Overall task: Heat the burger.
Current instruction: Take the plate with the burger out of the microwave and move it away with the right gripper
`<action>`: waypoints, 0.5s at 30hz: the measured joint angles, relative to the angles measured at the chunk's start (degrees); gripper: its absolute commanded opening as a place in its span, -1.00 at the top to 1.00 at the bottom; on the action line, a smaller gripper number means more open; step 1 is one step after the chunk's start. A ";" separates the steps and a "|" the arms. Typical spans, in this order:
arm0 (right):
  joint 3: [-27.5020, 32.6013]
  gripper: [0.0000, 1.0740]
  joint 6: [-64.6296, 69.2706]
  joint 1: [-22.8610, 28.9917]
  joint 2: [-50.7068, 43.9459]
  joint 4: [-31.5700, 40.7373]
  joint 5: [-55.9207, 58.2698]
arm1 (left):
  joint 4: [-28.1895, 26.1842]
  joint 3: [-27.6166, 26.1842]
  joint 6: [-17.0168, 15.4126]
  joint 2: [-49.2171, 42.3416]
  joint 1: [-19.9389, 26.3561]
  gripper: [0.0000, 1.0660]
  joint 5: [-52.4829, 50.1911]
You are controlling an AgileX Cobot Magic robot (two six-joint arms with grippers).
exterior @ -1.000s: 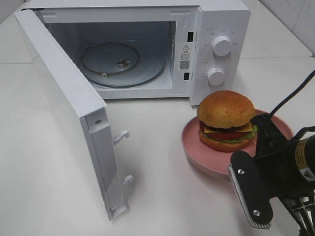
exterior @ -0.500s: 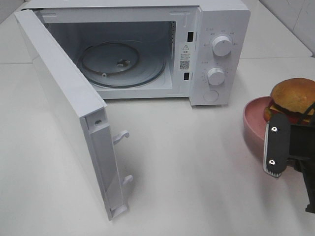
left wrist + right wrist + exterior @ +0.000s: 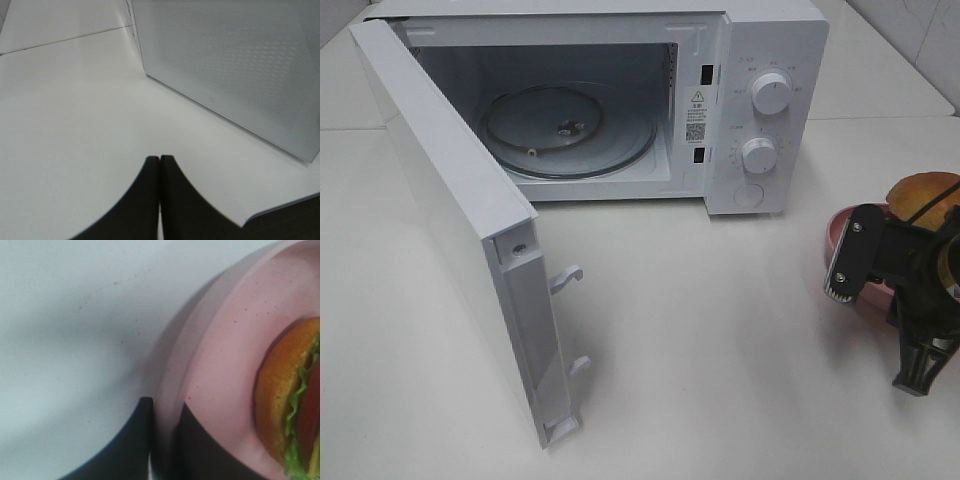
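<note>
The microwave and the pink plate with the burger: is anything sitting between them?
Nothing: the high view shows only bare white table between the microwave and the plate carrying the burger.

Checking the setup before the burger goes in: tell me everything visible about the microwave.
The microwave is a white, boxy countertop unit standing upright at the back of the white table. Its door, hinged on its left side, is swung wide open toward the camera, with two latch hooks on its free edge. Inside, a round glass turntable lies flat with nothing on it. The right-hand control panel carries two round white knobs, one above the other. No gripper touches the microwave.
</note>
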 measured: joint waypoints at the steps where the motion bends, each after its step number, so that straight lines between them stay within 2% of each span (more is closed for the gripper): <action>1: 0.00 1.00 0.00 0.00 0.00 0.00 0.00 | 0.00 0.00 0.00 0.00 0.00 0.99 0.00; 7: -0.57 0.85 3.50 0.00 1.03 -0.46 -1.15 | 0.00 0.00 0.00 0.00 0.00 0.99 0.00; 8: -0.57 0.72 3.61 0.00 1.03 0.23 -1.20 | 0.00 0.00 0.00 0.00 0.00 0.99 0.00; 10: -0.57 0.72 3.61 0.00 1.03 0.23 -1.20 | 0.00 0.00 0.00 0.00 0.00 0.99 0.00; 11: -0.63 0.54 3.61 0.00 1.03 1.60 -1.49 | 0.00 0.00 0.00 0.00 0.00 0.99 0.00; 12: -0.63 0.54 3.61 0.00 1.03 1.60 -1.49 | 0.00 0.00 0.00 0.00 0.00 0.99 0.00; 14: -0.63 0.18 3.61 0.00 1.03 4.18 -1.95 | 0.00 0.00 0.00 0.00 0.00 0.99 0.00; 15: -0.63 0.18 3.61 0.00 1.03 4.18 -1.95 | 0.00 0.00 0.00 0.00 0.00 0.99 0.00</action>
